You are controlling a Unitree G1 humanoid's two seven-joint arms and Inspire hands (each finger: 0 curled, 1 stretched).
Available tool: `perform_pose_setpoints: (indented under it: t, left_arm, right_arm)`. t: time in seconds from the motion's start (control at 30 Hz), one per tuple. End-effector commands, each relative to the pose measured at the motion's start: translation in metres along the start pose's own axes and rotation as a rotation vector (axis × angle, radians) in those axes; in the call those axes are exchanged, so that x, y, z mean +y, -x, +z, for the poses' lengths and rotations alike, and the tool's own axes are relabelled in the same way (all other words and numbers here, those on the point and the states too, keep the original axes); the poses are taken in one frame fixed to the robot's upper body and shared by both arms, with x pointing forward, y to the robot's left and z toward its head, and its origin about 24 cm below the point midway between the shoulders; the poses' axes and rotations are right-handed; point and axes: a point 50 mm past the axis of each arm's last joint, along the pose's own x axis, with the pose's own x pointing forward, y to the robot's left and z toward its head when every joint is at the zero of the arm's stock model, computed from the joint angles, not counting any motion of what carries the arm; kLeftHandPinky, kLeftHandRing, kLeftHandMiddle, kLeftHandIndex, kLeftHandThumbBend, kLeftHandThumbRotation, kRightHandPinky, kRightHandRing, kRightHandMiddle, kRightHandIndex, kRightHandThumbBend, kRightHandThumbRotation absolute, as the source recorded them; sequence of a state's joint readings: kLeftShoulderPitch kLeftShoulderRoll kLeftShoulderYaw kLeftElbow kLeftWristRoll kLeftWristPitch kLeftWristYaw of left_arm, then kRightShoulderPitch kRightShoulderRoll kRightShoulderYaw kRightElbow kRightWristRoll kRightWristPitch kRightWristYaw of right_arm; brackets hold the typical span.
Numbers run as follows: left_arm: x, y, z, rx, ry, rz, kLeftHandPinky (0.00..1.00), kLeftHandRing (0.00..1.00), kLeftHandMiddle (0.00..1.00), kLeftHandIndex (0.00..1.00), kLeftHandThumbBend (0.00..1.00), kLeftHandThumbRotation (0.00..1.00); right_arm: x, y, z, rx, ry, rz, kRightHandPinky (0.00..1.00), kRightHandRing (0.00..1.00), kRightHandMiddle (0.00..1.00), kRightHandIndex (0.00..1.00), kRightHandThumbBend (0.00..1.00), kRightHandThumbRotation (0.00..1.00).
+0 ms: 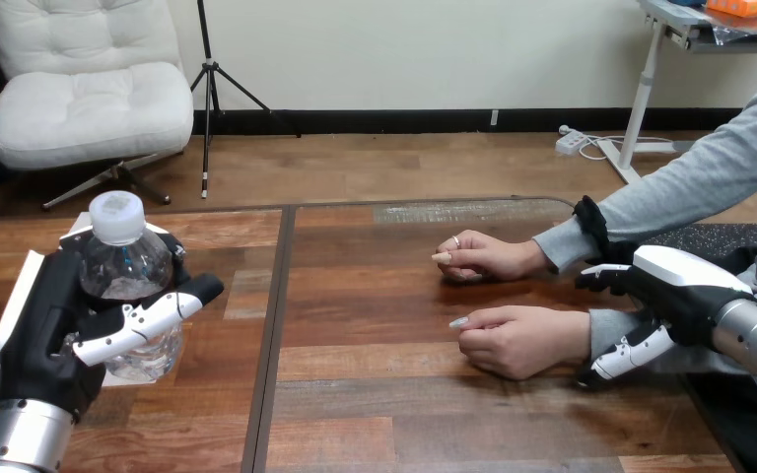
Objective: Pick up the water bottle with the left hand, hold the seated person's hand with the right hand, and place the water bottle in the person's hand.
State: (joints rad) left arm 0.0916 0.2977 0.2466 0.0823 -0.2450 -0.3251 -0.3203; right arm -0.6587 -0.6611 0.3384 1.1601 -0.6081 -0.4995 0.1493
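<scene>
Bottle (128,268) in left hand (47,340); right hand (688,291) at person's wrist (603,331).

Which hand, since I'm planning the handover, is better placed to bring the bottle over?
Left: the left hand grips the water bottle; the right hand is open at the person's wrist.

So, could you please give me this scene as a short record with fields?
left hand: curled round the water bottle, upright, at the view's left
right hand: open at the person's wrist
person's nearer hand: on the table, loosely closed, holding nothing
person's farther hand: resting on the table, apart from the bottle
handover: not yet done
</scene>
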Motion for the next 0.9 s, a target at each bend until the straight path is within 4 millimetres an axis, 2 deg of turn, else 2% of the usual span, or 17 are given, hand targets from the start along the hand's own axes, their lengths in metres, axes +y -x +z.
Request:
perform_pose_setpoints:
  t: [0.0, 0.47, 0.87]
  left_arm:
    - [0.0021, -0.0127, 0.0232, -0.121, -0.020, -0.001, 0.25, 0.30, 0.35, 0.39, 0.61, 0.00]
    - [0.0028, -0.0140, 0.0226, -0.125, -0.011, -0.006, 0.25, 0.31, 0.35, 0.39, 0.60, 0.00]
    - [0.0036, -0.0145, 0.0221, -0.119, -0.006, -0.002, 0.24, 0.30, 0.36, 0.39, 0.61, 0.00]
  right_arm:
    - [-0.0228, -0.0070, 0.0115, -0.018, 0.005, -0.068, 0.82, 0.88, 0.89, 0.87, 1.00, 0.30]
    - [-0.0184, -0.0085, 0.0154, -0.039, -0.006, -0.105, 0.65, 0.79, 0.82, 0.82, 1.00, 0.18]
    - [-0.0151, -0.0107, 0.0189, -0.046, 0.005, -0.111, 0.60, 0.72, 0.76, 0.76, 1.00, 0.11]
